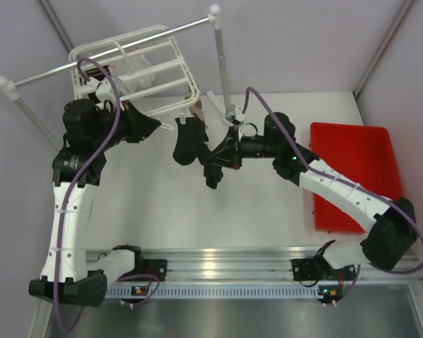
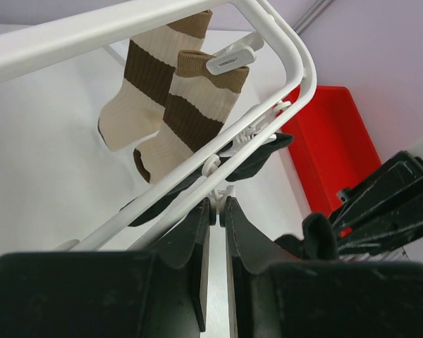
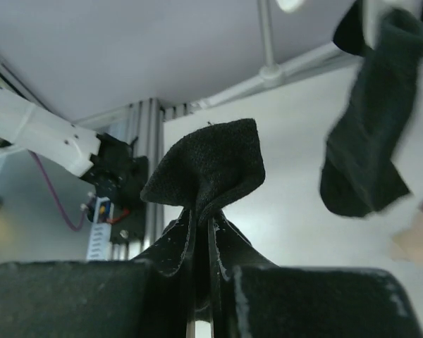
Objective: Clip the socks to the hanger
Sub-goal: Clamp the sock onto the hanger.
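The white hanger (image 1: 155, 69) hangs from the grey rail at the back left. Two cream and brown socks (image 2: 197, 105) are clipped to its rim (image 2: 296, 63). A black sock (image 1: 190, 141) hangs from a clip at its near right corner and also shows in the right wrist view (image 3: 366, 155). My left gripper (image 1: 157, 125) is at that corner, fingertips pinched on a small white clip (image 2: 222, 196) under the frame's bar. My right gripper (image 1: 218, 156) is just right of the hanging sock, shut on a second black sock (image 3: 208, 165) that droops below it (image 1: 213, 174).
A red tray (image 1: 352, 176) lies at the table's right side. The grey rail (image 1: 113, 51) with white ball ends runs across the back, its upright post (image 1: 222, 63) just behind my right gripper. An aluminium rail (image 1: 225, 264) runs along the near edge.
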`<action>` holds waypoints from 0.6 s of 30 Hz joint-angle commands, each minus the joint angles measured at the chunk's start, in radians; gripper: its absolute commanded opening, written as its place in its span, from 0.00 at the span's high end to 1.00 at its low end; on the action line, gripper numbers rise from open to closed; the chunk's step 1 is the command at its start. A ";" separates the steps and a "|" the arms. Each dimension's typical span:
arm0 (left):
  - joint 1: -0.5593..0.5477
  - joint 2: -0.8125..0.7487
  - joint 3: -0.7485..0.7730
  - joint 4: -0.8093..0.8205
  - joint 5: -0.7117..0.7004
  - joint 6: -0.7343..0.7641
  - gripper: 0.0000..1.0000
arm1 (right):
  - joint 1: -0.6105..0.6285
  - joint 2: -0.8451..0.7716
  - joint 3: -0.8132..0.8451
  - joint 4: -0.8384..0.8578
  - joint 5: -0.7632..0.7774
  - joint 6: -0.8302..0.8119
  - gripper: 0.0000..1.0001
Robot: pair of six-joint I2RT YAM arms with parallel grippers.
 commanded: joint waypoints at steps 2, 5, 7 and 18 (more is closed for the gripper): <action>0.005 -0.017 -0.010 0.064 0.030 -0.030 1.00 | 0.131 0.088 0.142 0.232 0.074 0.191 1.00; 0.005 -0.018 -0.012 0.073 0.038 -0.041 1.00 | 0.177 0.156 0.193 0.269 0.104 0.209 1.00; 0.005 -0.023 -0.015 0.075 0.039 -0.044 1.00 | 0.182 0.203 0.214 0.290 0.129 0.223 1.00; 0.005 -0.040 -0.032 0.078 0.064 -0.079 1.00 | 0.162 0.283 0.233 0.350 0.210 0.198 1.00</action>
